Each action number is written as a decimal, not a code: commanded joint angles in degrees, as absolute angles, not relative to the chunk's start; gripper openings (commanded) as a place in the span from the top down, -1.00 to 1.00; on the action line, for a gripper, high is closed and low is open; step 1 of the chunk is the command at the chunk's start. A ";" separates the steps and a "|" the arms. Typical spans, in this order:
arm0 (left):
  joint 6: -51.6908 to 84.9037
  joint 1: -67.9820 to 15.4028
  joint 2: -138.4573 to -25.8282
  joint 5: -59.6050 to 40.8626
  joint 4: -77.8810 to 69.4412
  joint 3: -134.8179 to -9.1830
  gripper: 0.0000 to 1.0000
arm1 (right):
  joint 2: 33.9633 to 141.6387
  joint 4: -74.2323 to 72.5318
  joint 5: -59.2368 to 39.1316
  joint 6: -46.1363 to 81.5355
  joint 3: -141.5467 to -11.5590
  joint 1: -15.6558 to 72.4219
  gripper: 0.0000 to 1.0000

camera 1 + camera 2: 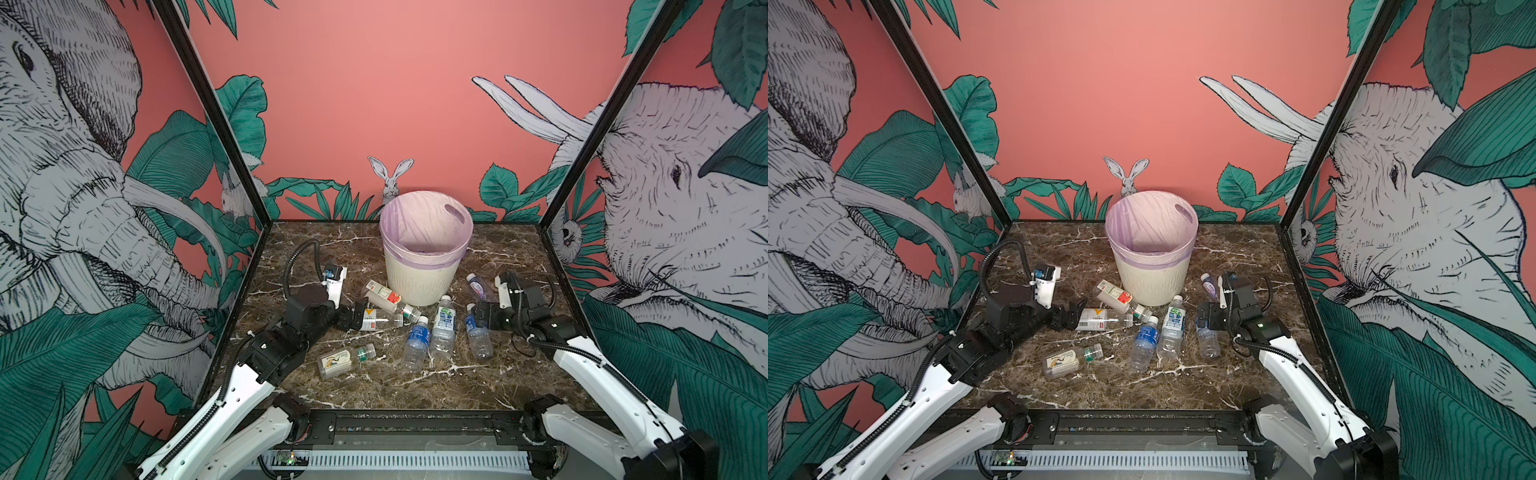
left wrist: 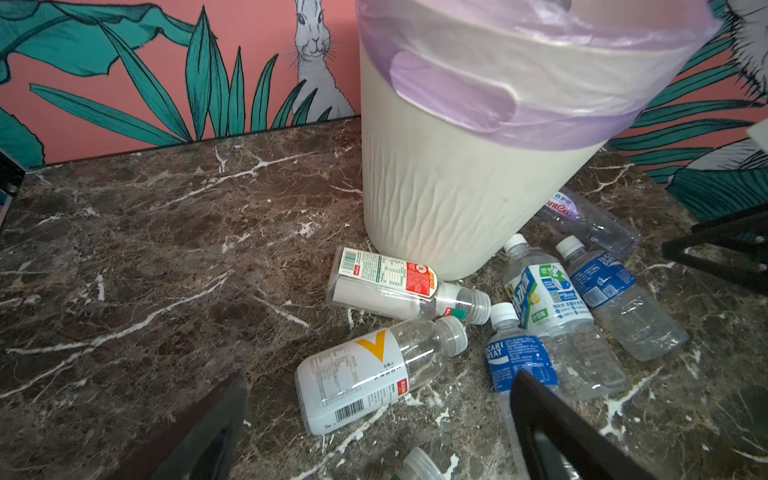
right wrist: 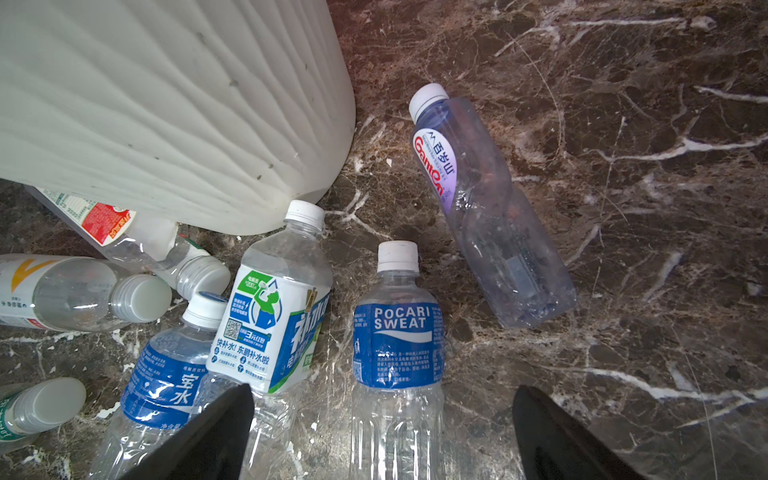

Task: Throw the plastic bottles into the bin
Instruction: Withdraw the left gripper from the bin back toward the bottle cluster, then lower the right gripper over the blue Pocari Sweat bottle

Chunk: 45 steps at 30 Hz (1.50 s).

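Left claw stands spread wide and empty. It sits high over the marble table, at the base end of the yellow-V bottle. Right claw is spread and empty too. In the right wrist view its jaws straddle the Pocari Sweat bottle without pinching it.

The bin stands upright at the far middle of the table, with its lilac liner folded over the rim. What shows of the inside holds no bottle, though the near rim hides most of the bottom.

Seven plastic bottles lie on their sides on the table:
- The red-and-white-label bottle is just beside the bin's near-left foot.
- The yellow-V bottle lies just near of it.
- The blue-label bottle and the green-and-blue-label bottle lie side by side, near of the bin.
- The Pocari Sweat bottle is to their right.
- The purple-label bottle is right of the bin.
- The squat flat-sided bottle lies alone, nearer and to the left.

By my reading the task is barely begun — no bottle is lifted and none can be seen binned. Each claw looks lined up for a first grasp, and all seven on the table are left to throw in.
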<state>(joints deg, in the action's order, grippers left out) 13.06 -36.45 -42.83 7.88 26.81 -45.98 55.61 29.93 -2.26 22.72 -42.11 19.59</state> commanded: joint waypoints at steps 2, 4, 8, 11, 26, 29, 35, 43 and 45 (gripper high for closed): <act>15.57 -35.58 -42.77 7.20 26.31 -43.42 -0.99 | 55.72 30.62 -2.62 22.51 -43.77 19.42 -0.98; 16.13 -35.29 -43.54 6.41 25.65 -42.29 -0.99 | 55.81 31.00 -2.63 22.57 -43.69 19.42 -0.98; 16.98 -34.55 -44.76 4.79 23.64 -40.22 -0.99 | 56.22 31.51 -2.79 22.41 -43.52 19.45 -0.98; 17.09 -33.92 -45.83 3.99 22.62 -39.29 -0.99 | 56.51 31.66 -3.66 22.32 -43.33 19.51 -0.98; 17.23 -32.34 -51.54 -0.18 18.84 -37.07 -0.99 | 64.19 31.39 -6.13 21.29 -44.20 22.37 -0.95; 17.04 -32.38 -52.58 -0.89 18.65 -36.96 -0.99 | 66.91 31.22 -5.89 21.21 -44.54 22.74 -0.90; 17.09 -32.33 -53.90 -2.43 17.73 -35.99 -0.99 | 71.13 30.51 -4.62 21.45 -44.47 22.94 -0.76; 16.99 -32.29 -56.02 -7.23 15.91 -35.29 -0.95 | 75.19 28.87 -2.90 21.62 -43.35 23.94 -0.72; 16.72 -32.34 -56.59 -7.89 15.48 -35.16 -0.95 | 76.13 28.34 -2.81 21.73 -43.02 24.11 -0.71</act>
